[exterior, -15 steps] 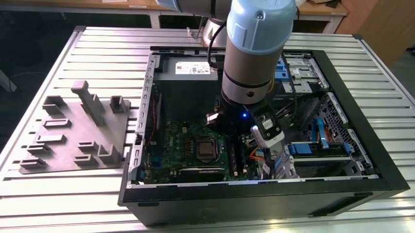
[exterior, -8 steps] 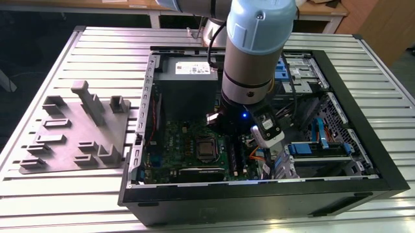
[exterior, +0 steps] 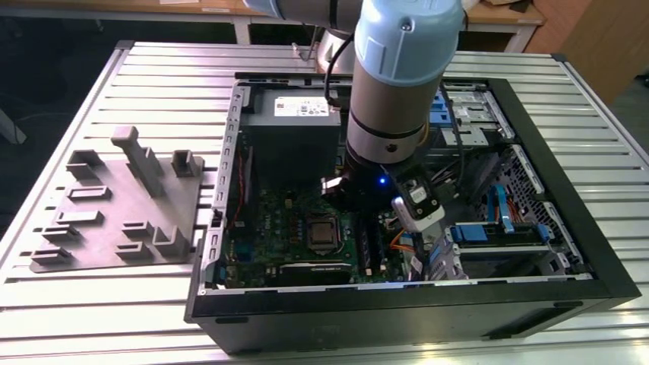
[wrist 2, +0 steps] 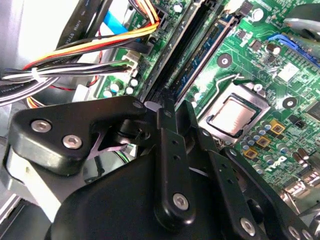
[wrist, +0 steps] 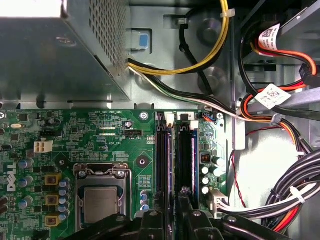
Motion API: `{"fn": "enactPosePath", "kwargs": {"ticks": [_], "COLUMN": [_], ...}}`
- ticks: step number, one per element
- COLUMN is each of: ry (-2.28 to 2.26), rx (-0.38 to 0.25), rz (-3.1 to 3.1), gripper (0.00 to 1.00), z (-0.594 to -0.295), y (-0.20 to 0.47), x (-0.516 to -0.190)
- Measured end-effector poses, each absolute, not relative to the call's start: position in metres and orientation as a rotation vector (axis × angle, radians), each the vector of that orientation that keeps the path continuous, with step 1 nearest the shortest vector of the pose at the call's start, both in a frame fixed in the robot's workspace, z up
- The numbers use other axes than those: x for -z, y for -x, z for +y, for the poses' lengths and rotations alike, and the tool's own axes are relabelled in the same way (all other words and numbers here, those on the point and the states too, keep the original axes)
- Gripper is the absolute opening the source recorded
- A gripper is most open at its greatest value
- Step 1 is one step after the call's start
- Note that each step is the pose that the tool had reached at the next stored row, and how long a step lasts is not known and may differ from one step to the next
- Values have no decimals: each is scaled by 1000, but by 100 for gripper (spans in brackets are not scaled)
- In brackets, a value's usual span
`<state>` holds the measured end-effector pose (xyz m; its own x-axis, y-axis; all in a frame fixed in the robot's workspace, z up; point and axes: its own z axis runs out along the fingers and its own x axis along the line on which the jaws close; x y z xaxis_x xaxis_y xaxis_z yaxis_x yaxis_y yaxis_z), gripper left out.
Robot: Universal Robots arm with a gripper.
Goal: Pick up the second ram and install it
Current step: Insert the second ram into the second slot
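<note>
The second ram (wrist: 173,160) stands on edge in a long black slot of the green circuit board (wrist: 100,135), seen almost edge-on. In the second wrist view its row of chips (wrist 2: 202,62) runs down to my fingertips. My gripper (wrist: 173,205) (wrist 2: 177,107) sits low over the slots, with the black fingers (wrist 2: 167,117) close together on either side of the stick. In the exterior view the arm (exterior: 390,114) reaches straight down into the open computer case (exterior: 568,251), over the board's slot area.
The grey power-supply box (wrist: 50,60) (exterior: 294,114) lies beyond the board. The processor socket (wrist: 100,202) (wrist 2: 232,112) sits beside the slots. Cable bundles (wrist: 280,115) (wrist 2: 75,55) crowd the other side. A grey parts holder (exterior: 112,205) lies on the slatted table at the exterior view's left.
</note>
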<state>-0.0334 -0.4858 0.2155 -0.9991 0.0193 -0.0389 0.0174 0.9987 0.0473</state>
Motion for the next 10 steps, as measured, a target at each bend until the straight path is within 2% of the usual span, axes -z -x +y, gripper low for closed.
{"fn": "enactPosePath", "kwargs": {"ticks": [10], "ry": [-29], "rx": [-74], "rz": [3101], "gripper": [25], "z": [-486], "y": [33], "x": [-234]}}
